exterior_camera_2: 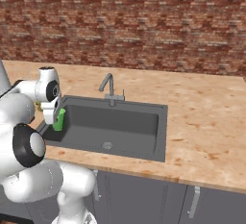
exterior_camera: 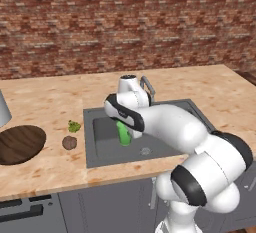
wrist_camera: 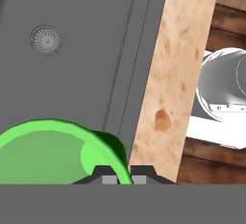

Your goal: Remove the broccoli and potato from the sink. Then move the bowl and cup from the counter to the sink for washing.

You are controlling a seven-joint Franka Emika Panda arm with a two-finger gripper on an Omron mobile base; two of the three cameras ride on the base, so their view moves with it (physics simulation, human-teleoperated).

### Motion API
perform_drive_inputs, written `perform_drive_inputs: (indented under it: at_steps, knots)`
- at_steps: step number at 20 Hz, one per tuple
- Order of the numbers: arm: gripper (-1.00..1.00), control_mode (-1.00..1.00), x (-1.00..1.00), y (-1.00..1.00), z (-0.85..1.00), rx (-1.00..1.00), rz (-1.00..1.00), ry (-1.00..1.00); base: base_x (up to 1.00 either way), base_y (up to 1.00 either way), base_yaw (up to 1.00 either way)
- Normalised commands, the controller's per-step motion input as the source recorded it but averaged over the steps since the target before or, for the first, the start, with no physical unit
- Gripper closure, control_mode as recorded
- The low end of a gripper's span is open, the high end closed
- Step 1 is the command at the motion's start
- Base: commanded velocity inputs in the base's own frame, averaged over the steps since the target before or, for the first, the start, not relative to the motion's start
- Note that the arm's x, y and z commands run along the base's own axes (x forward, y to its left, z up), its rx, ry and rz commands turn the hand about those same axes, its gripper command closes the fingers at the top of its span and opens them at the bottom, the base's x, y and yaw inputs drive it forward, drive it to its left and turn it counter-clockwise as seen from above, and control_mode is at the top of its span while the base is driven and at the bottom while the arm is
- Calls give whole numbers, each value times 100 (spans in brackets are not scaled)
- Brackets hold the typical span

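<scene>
A: Left base view first. Broccoli [exterior_camera: 74,126] and potato [exterior_camera: 69,142] both lie on the counter [exterior_camera: 45,102], just left of the sink [exterior_camera: 100,152] and near each other. So the removal half looks done.

B: And the bowl [exterior_camera: 19,143]?

A: On the counter at the far left, well apart from the basin. Not moved yet. The cup [exterior_camera: 123,133] hangs inside the sink's outline under the hand; I can't tell from here whether it touches the floor of the basin.

B: Right base view?

A: Same story from the other side. The cup [exterior_camera_2: 59,119] sits at the sink's left end, close by the wall, with the gripper [exterior_camera_2: 54,118] right on it. Faucet [exterior_camera_2: 108,87] stands at the back rim, drain [exterior_camera_2: 107,145] is bare, nothing else lies in the basin [exterior_camera_2: 144,131].

B: Hand view?

A: The green rim of the cup [wrist_camera: 53,146] fills the lower left. The two fingertips [wrist_camera: 109,177] are pinched narrow across that rim, one inside and one outside: the gripper [wrist_camera: 125,179] is clamped on the cup's wall. Above it, dark sink floor [wrist_camera: 86,50] and the drain [wrist_camera: 45,39].

B: So, the tally?

A: My reading: vegetables out, cup being delivered but not let go, bowl left to fetch.
</scene>
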Motion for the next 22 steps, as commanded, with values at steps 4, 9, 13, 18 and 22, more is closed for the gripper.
perform_drive_inputs:
  at_steps: [4,9,13,18,22]
  knots:
    - [100,-100,31,-10,-22,0,0,-4,0,0,0]
    - [100,-100,32,-7,-24,0,0,-4,0,0,0]
    - [100,-100,32,-3,-27,0,0,0,0,0,0]
    - [100,-100,35,0,-27,0,0,0,0,0,0]
    - [100,-100,32,1,-26,0,1,0,0,0,0]
